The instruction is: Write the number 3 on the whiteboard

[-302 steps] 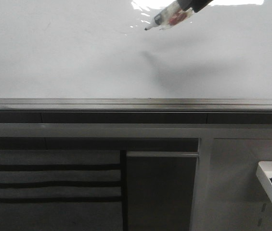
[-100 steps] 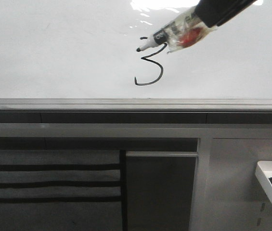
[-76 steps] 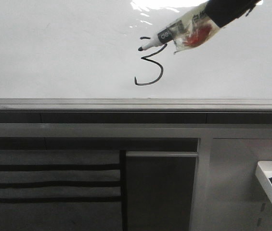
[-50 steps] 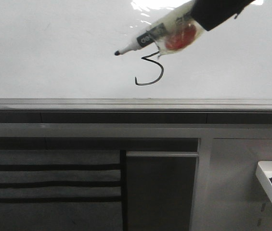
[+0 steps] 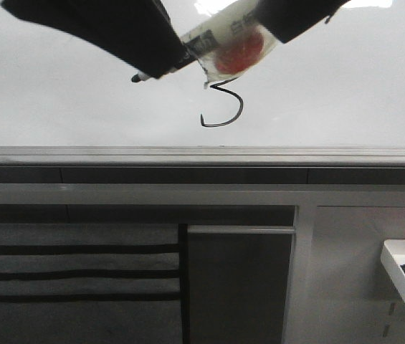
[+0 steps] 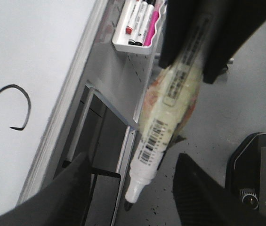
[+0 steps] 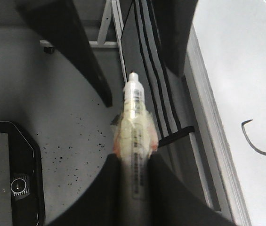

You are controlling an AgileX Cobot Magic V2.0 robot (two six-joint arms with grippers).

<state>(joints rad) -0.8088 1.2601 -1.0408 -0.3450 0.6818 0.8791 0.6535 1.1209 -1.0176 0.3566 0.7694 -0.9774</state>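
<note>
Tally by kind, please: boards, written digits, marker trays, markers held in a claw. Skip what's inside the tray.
whiteboard: 1
number 3: 1
marker tray: 1
marker held in the right claw: 1
Total: 4

Whiteboard (image 5: 59,107) glossy w/ glare; rail (image 5: 188,155) brushed metal.

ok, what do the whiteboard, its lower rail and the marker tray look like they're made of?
Whiteboard: glossy white coated panel, judging by the bright glare along its upper edge; core unknown.
Lower rail: likely brushed grey metal, with a dull linear sheen.
Marker tray: probably smooth white moulded plastic, with rounded edges.
</note>
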